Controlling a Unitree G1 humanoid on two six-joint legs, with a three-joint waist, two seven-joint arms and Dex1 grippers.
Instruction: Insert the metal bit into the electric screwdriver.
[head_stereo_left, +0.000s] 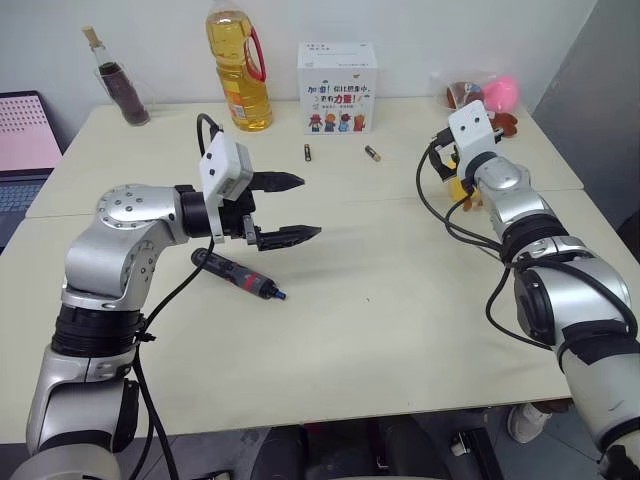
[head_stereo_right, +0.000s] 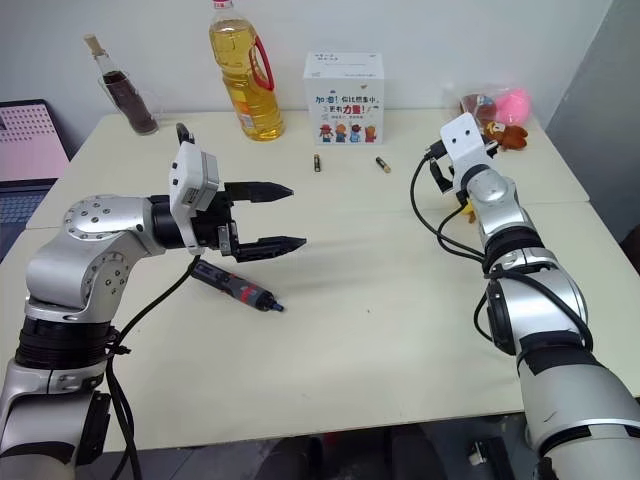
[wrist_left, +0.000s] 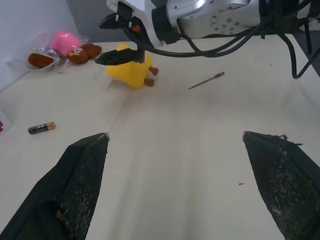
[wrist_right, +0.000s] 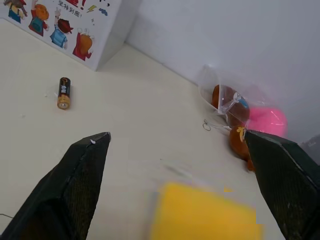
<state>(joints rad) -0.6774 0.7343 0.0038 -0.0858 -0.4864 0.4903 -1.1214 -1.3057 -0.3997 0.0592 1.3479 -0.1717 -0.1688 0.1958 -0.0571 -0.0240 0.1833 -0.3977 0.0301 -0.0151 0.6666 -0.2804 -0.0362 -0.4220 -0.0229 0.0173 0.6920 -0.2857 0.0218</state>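
Left gripper hovers above tabletop, fingers spread wide, grasping nothing. Electric screwdriver lies flat well below it. Right gripper over yellow toy, fingers released, empty. Metal bit lies on tabletop near toy.

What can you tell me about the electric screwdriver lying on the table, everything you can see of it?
The electric screwdriver is a slim, pen-shaped tool with a dark body, a red band toward the front and a small blue tip. It lies flat on the pale table, angled with its tip pointing toward the robot's right and the near edge. The left gripper hangs well above it, jaws open. Nothing grips it; no bit shows in its tip.
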